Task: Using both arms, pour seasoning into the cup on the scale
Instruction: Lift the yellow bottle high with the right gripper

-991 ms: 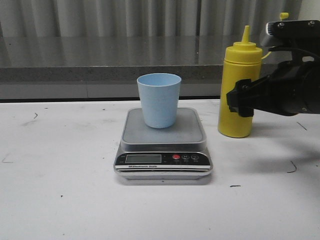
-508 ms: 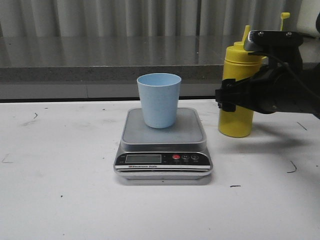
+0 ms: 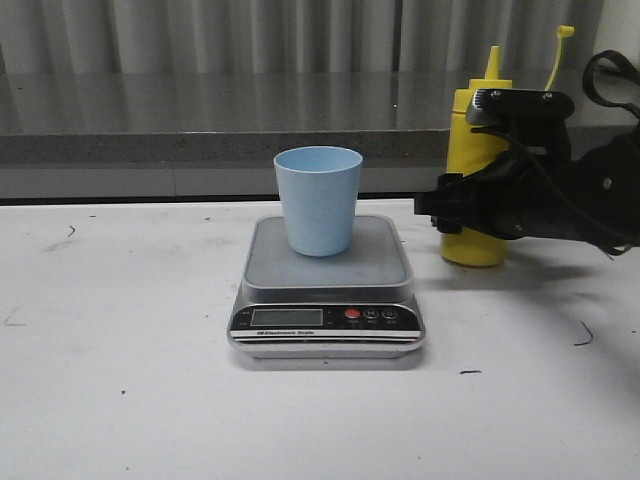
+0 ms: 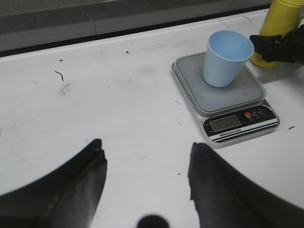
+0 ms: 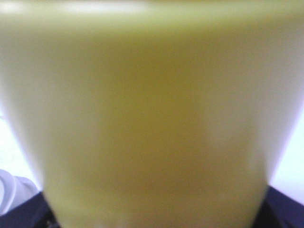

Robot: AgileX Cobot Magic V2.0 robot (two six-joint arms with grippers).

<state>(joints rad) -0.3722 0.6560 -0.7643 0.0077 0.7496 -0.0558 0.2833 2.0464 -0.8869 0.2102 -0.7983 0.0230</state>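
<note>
Right wrist view blurs into yellow seasoning [image 5: 152,118], its fingers' grip unclear; left fingers [image 4: 145,166] spread empty.

A white table [image 3: 120,400] flecked with dark marks — behind it, a grey ledge [image 3: 200,120] and curtain [image 3: 200,35].

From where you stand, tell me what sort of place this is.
Probably a lab test bench, not a home kitchen: a scuffed white table against a grey ledge with corrugated panelling behind, bearing only a digital scale, a blue cup and a yellow seasoning bottle.
</note>
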